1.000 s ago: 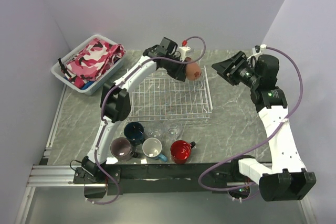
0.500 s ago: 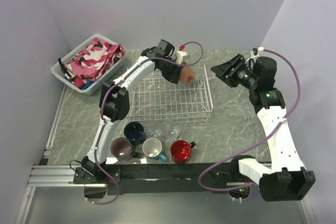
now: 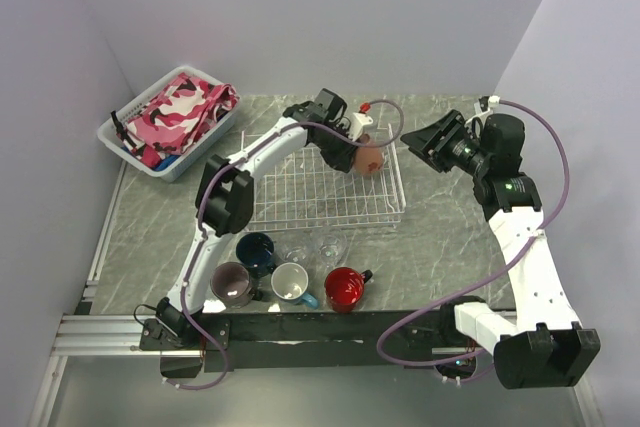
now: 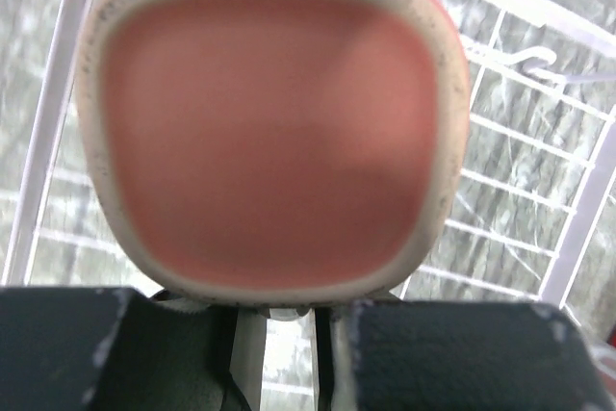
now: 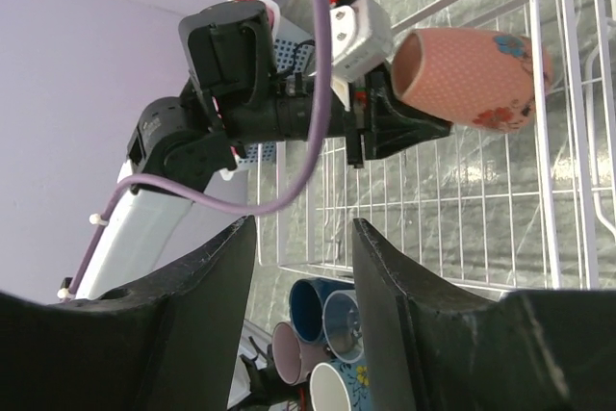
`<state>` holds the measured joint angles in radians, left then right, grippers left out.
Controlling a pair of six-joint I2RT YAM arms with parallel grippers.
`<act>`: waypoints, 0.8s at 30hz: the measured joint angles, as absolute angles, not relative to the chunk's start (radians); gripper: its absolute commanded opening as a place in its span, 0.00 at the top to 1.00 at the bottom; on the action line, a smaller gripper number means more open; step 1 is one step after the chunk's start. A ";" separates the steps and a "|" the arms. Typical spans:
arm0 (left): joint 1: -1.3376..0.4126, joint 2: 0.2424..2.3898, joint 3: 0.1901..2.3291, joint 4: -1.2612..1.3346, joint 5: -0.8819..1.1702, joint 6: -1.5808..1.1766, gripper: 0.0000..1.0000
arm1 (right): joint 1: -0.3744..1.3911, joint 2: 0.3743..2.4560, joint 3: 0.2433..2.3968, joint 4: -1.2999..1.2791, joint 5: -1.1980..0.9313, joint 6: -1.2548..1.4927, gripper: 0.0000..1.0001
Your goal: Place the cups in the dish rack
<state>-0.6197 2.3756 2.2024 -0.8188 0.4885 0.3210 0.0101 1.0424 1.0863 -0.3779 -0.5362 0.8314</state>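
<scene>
Top external: five mugs (image 3: 343, 288), two glasses (image 3: 333, 245)

Salmon mug (image 3: 369, 159) hangs sideways over the white dish rack (image 3: 300, 197); other mugs (image 3: 344, 287) and glasses (image 3: 331, 246) stand nearby.

- The left arm (image 3: 215, 237) stretches from the near edge towards the far edge, elbow bent and forearm angling right.
- The left end effector (image 3: 352, 152) is clamped on the salmon mug (image 3: 370, 159), which lies sideways in its grip.
- The right arm (image 3: 530, 257) rises along the right edge, wrist turned left.
- The right end effector (image 3: 424, 135) hangs with its fingers (image 5: 197, 334) spread apart.
</scene>
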 measured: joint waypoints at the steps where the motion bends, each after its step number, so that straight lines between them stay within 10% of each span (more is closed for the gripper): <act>1: -0.626 2.376 2.198 -0.802 0.489 0.326 0.92 | 0.010 1.042 1.086 -0.377 -0.537 0.831 0.48; 16: -0.647 2.374 2.147 -0.675 0.366 0.489 0.84 | 0.010 1.000 1.085 -0.382 -0.539 0.820 0.48; 19: -0.645 2.373 2.147 -0.664 0.339 0.508 0.67 | 0.001 0.998 1.084 -0.382 -0.543 0.821 0.48; 20: -0.644 2.373 2.147 -0.662 0.334 0.513 0.44 | -0.006 0.997 1.082 -0.381 -0.543 0.821 0.48; 24: -0.644 2.373 2.147 -0.671 0.312 0.543 0.10 | -0.016 0.997 1.075 -0.382 -0.543 0.821 0.48</act>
